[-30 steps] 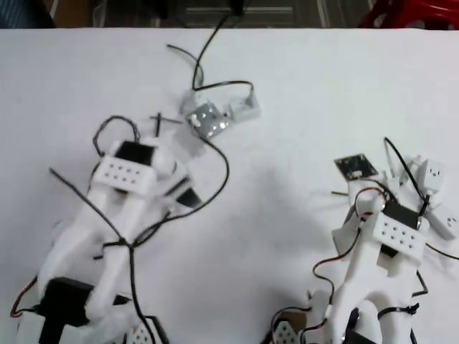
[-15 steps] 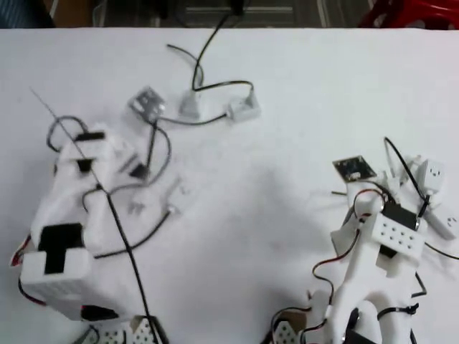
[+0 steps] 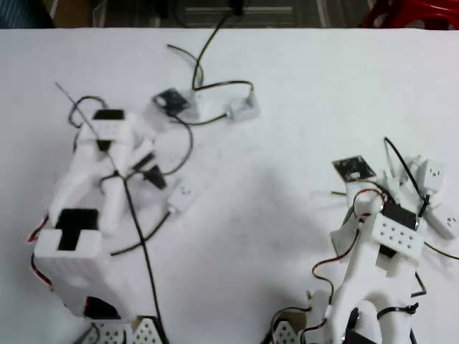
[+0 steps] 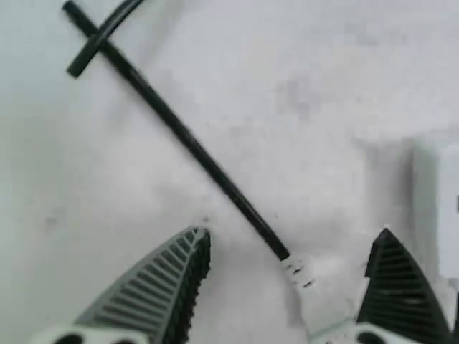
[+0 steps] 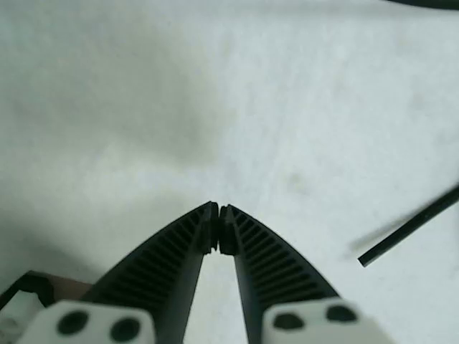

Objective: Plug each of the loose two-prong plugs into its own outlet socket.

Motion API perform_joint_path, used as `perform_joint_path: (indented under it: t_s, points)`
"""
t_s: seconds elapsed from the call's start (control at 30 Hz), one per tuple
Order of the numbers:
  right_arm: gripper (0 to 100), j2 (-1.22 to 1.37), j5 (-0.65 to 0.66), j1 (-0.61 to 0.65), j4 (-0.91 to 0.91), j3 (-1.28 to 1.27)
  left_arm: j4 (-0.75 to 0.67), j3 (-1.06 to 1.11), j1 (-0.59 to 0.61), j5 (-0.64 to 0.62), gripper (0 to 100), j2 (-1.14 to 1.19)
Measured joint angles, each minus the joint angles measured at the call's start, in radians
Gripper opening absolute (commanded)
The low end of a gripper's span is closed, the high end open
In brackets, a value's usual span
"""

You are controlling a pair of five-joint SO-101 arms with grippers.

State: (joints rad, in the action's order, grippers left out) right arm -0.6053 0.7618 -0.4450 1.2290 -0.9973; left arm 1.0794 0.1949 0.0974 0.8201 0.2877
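- High view: a white plug [image 3: 183,195] is found lying flat on the white counter [image 3: 287,236], just beside the left arm [image 3: 86,186]. Its black cord [image 3: 154,228] trails back toward that arm's base. A white outlet block [image 3: 242,109] is noted at the far side, well apart from the plug. Further white blocks [image 3: 432,175] are seen just beside the right arm [image 3: 380,244].
- Handling: the plug is judged to be light, rigid moulded plastic with smooth, probably slippery faces. The springy cord is expected to drag and twist it. It is best taken by the flat sides of its body, not by the cord or prongs.
- Left wrist view: the left jaws are spread wide, ribbed inner faces exposed, nothing gripped. Between them a thin round black lead [image 4: 186,143] runs into a small white moulded piece [image 4: 305,287] on the counter.
- Right wrist view: the right jaws are pressed tip to tip, holding nothing, above the matte counter. A black lead end [image 5: 409,229] lies apart.
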Motion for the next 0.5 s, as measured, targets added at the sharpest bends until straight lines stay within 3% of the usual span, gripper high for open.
perform_joint_path:
  t_s: [0.5]
  points:
    - [1.9, 0.0, 0.0, 0.0, 0.0, 0.0, 0.117, 0.104, -0.345, -0.172, 29, -0.035]
